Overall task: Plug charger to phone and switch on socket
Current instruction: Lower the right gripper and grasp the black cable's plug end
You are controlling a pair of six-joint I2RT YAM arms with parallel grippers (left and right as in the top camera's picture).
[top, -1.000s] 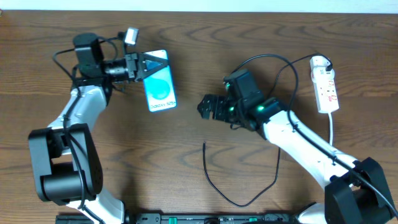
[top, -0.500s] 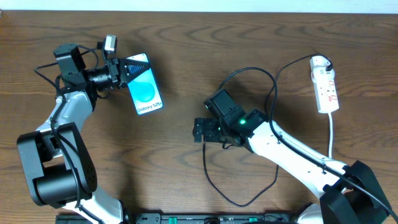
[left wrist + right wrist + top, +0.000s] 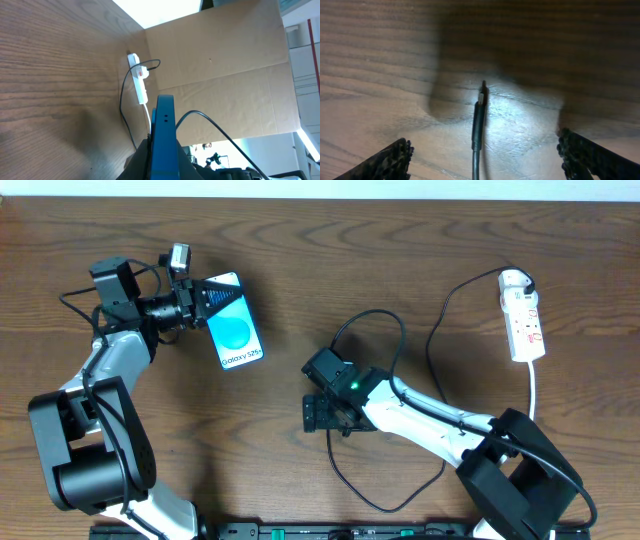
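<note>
The tabletop [image 3: 400,240] was dark brown wood with a wavy grain. The left fingers [image 3: 214,292] pinched one short end of the phone [image 3: 238,332], a flat, black-edged rectangle. Its glossy light-blue screen showed a round blue shape and dark text at the free end. From the left wrist we saw the phone [image 3: 162,135] edge-on, as a thin blue slab.

The right fingers [image 3: 395,160], black and knurled, were spread wide just above the wood. The small plug tip of the charger [image 3: 478,125] lay flat between them, touching neither. The charger [image 3: 385,508] was a thin black cable that curled in a loose loop toward the near edge.

The socket [image 3: 524,315], a narrow white plastic strip with small red marks, lay well apart at the far right, with a white cord trailing from its near end.
</note>
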